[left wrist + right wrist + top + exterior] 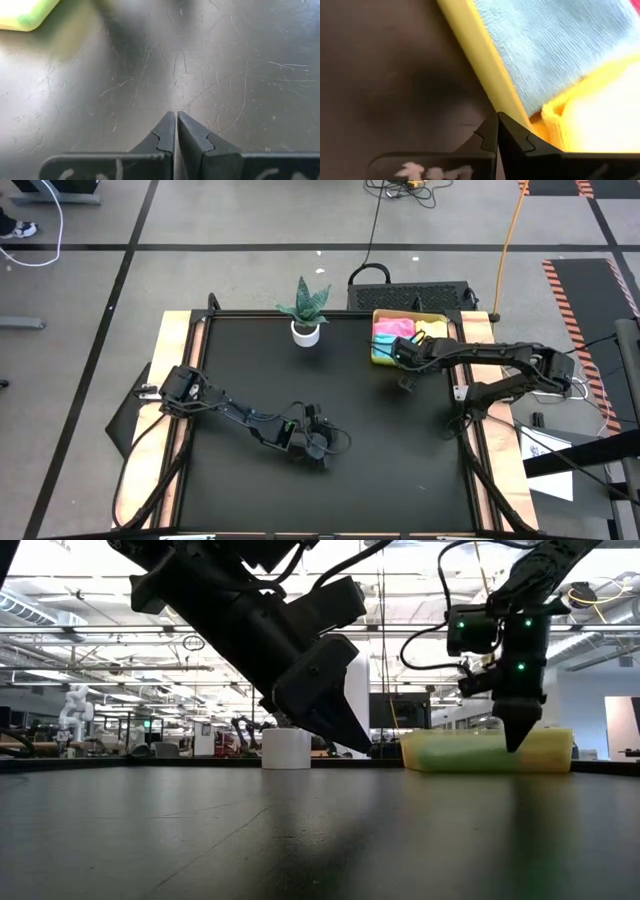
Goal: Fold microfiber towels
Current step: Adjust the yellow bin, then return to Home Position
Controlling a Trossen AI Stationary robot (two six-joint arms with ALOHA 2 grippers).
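The left arm reaches from the desk's left edge across the black top, bent at the elbow, with its left gripper low over the bare middle of the desk. Its jaws are pressed together with only a hairline gap, holding nothing; in the left wrist view the tips point at scratched, bare desk surface, and only a corner of the tray shows far ahead. The towels lie well apart from these jaws, toward the desk's far right corner.

Behind the middle of the desk a small potted plant stands in a white pot.

The right arm comes in from the desk's right edge, folded back on itself, and stretches leftward so that the right gripper hangs, pointing straight down in the low view, at the near side of the yellow-green tray. Its jaws are closed tight and grip nothing. In the right wrist view the closed tips sit right at the tray's yellow rim, just outside it. The towels lie inside the tray, just beyond the rim: a light blue towel nearest the jaws, a yellow towel beside it with an orange edge showing underneath, and a pink towel farther back, seen from above.
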